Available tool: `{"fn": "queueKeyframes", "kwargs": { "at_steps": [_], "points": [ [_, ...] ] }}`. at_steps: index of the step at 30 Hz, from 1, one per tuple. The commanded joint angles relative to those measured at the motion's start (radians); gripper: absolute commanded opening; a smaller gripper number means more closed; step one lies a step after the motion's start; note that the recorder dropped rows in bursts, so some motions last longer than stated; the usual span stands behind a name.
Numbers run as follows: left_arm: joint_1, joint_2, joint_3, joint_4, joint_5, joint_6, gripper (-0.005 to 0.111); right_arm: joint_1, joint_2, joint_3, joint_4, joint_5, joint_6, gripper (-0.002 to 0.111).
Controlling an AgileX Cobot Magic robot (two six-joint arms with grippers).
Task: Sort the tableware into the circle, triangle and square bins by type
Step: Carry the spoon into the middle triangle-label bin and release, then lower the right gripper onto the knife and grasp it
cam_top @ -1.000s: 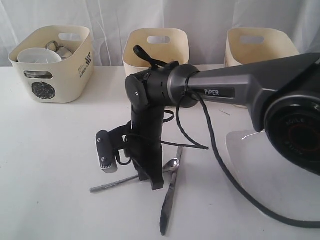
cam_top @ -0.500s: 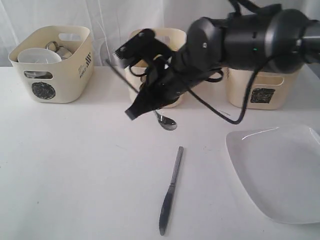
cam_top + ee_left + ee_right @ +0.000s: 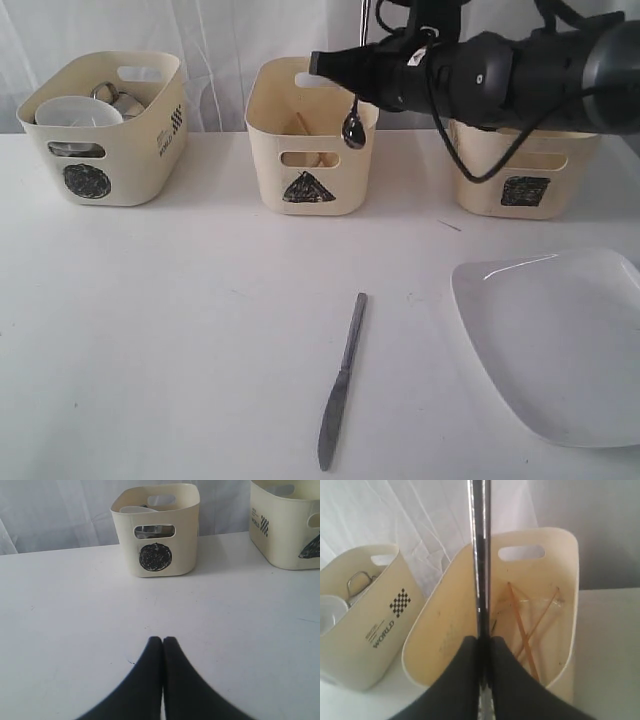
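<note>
Shiny steel spoon [image 3: 353,132] hangs above cream triangle bin [image 3: 270,135].

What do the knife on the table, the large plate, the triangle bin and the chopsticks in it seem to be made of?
Knife: metal, probably steel; grey with a dull sheen.
Plate: glossy white, likely ceramic or melamine; bright glare along its rim.
Triangle bin: matte cream plastic, judging by moulded handle slots.
Chopsticks: pale brown, likely wood or bamboo.

knife [image 3: 341,382] before triangle bin [image 3: 270,172], plate [image 3: 560,340] right of knife, chopsticks [image 3: 522,627] in that bin
</note>
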Motion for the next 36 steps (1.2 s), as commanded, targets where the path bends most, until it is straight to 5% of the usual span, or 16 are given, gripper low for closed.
{"fn": "queueKeyframes", "kwargs": {
  "at_steps": [1, 12, 19, 23, 33, 36],
  "points": [
    [-0.006, -0.004, 0.003, -0.012, -0.002, 0.000, 0.000, -0.019, 0.093, -0.151, 0.005, 0.008, 0.008, 0.000],
    [-0.006, -0.004, 0.003, -0.012, -0.002, 0.000, 0.000, -0.048, 0.335, -0.449, 0.005, 0.139, -0.089, 0.001],
    [-0.006, -0.004, 0.003, -0.012, -0.002, 0.000, 0.000, -0.050, 0.373, -0.519, 0.005, 0.213, -0.203, 0.031],
    [-0.006, -0.004, 0.003, -0.012, -0.002, 0.000, 0.000, -0.048, 0.340, -0.510, -0.057, 0.339, -0.213, 0.037],
    [-0.006, -0.004, 0.003, -0.012, -0.002, 0.000, 0.000, 0.083, 0.096, -0.256, -0.309, 1.077, -0.383, 0.037],
    [-0.006, -0.004, 0.003, -0.012, -0.002, 0.000, 0.000, 0.195, 0.067, -0.145, -0.492, 1.308, -0.562, 0.039]
  ]
}}
